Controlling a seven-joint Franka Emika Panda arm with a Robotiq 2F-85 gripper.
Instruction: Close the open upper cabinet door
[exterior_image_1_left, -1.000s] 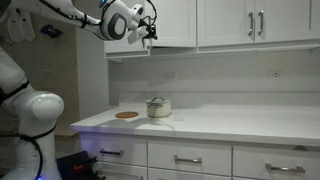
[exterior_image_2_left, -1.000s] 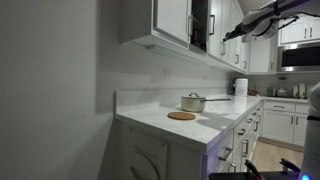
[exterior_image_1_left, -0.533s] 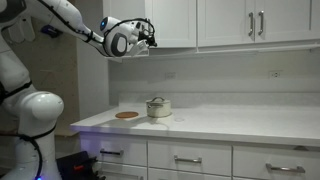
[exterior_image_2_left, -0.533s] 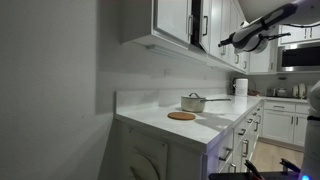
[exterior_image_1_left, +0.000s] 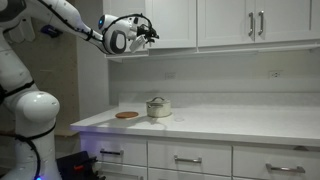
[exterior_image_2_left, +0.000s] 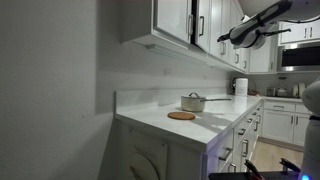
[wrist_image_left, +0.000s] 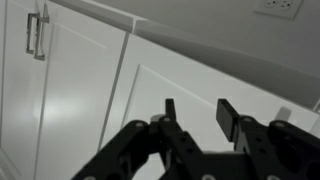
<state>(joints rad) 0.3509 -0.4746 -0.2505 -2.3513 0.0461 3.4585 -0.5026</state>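
Observation:
The upper cabinet door (exterior_image_1_left: 172, 20) is the second white upper door from the left. In an exterior view it stands only slightly ajar (exterior_image_2_left: 200, 22), with a thin dark gap beside it and its silver bar handle (exterior_image_2_left: 204, 25) showing. My gripper (exterior_image_1_left: 150, 33) is at the door's lower left corner, just in front of it; it also shows in an exterior view (exterior_image_2_left: 228, 39). In the wrist view the gripper (wrist_image_left: 197, 112) is open and empty, its two black fingers pointing at flat white cabinet panels (wrist_image_left: 90, 90). I cannot tell whether the fingers touch the door.
A lidded pot (exterior_image_1_left: 158, 107) and a round cork trivet (exterior_image_1_left: 127, 115) sit on the white counter (exterior_image_1_left: 230, 122). Drawers (exterior_image_1_left: 188, 158) run below. A paper towel roll (exterior_image_2_left: 240, 87) and a microwave (exterior_image_2_left: 300, 55) stand further along. A silver handle (wrist_image_left: 37, 33) shows in the wrist view.
The door has swung from clearly open to almost shut; the dark gap has narrowed. My gripper stayed almost in place.

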